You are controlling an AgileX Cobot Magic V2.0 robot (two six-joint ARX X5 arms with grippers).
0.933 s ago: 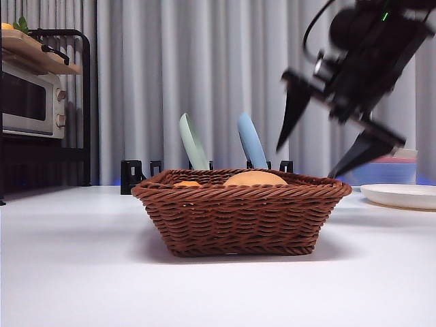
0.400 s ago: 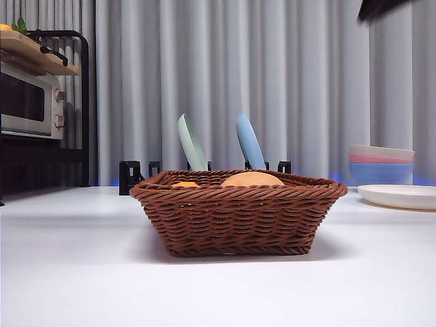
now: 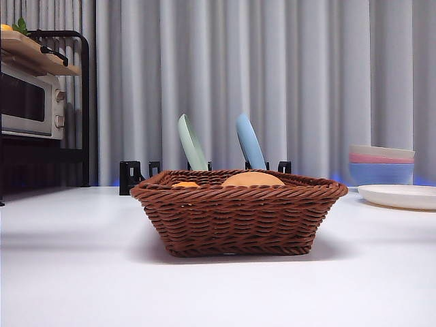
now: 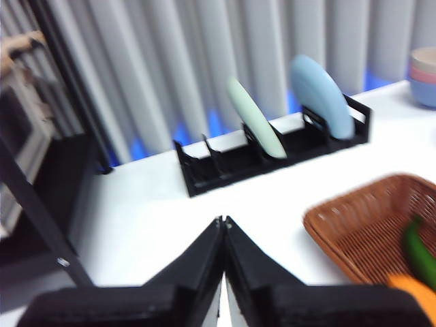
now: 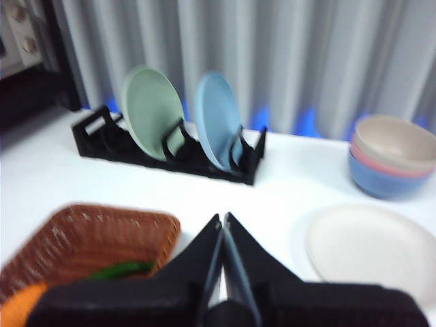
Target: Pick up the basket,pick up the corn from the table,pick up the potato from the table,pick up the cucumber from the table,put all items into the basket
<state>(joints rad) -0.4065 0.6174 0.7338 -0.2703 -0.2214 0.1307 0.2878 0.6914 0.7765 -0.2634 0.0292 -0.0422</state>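
The brown wicker basket [image 3: 238,211] stands on the white table [image 3: 82,272] in the middle of the front view. Inside it the tan potato [image 3: 253,179] and the orange corn [image 3: 185,184] rise just above the rim. The left wrist view shows part of the basket [image 4: 361,231] with the green cucumber [image 4: 419,248] and the corn [image 4: 415,293] in it. The right wrist view shows the basket [image 5: 88,238], cucumber [image 5: 122,270] and corn [image 5: 24,303]. My left gripper [image 4: 223,221] and right gripper [image 5: 222,218] are both shut, empty and raised above the table.
A black dish rack [image 3: 204,167] with a green plate [image 3: 192,142] and a blue plate [image 3: 249,141] stands behind the basket. Stacked bowls [image 3: 381,163] and a white plate [image 3: 398,196] are at the right. A microwave on a shelf [image 3: 30,102] stands at the left.
The arm that hung open above the basket's right side has risen out of the front view. The basket and its contents have not moved.
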